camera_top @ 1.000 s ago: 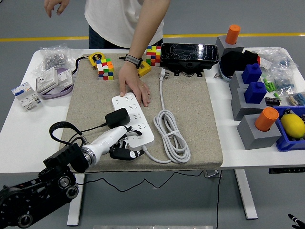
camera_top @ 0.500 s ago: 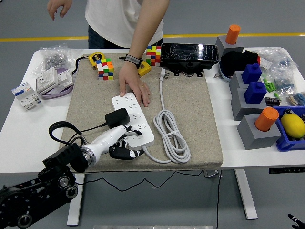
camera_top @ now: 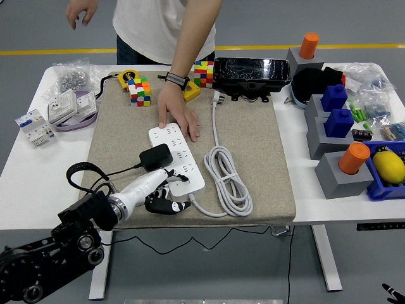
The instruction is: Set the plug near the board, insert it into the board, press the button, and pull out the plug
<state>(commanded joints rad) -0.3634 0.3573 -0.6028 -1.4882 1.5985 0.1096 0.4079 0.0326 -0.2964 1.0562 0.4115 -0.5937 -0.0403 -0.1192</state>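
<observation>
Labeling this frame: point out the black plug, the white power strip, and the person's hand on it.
black plug (camera_top: 155,156), head view, top of its body
white power strip (camera_top: 185,166), head view, bare socket face
person's hand (camera_top: 177,114), head view, back of hand

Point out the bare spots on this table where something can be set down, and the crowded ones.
Free: the beige mat between the coiled white cable and its right edge, and the white tabletop left of the mat, below the grey switch boxes. Crowded: the power strip with the person's hand and the robot's left hand, and the right end around the grey blocks.
</observation>
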